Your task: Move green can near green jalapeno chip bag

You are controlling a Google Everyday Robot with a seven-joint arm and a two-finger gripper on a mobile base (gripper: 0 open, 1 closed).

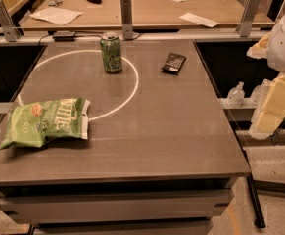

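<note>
step: pre-grasp | can [111,53] upright at back, well apart from bag [46,122] front-left | gripper [273,112] right of table [181,126], how open: can't tell, not on can | next: probably reach over, grab can

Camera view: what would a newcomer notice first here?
The crinkled green jalapeno chip bag lies front left on the table, and the green can stands upright at the back, just inside a white circle's rim. The robot's end effector hangs at the right edge, beyond the table.
</note>
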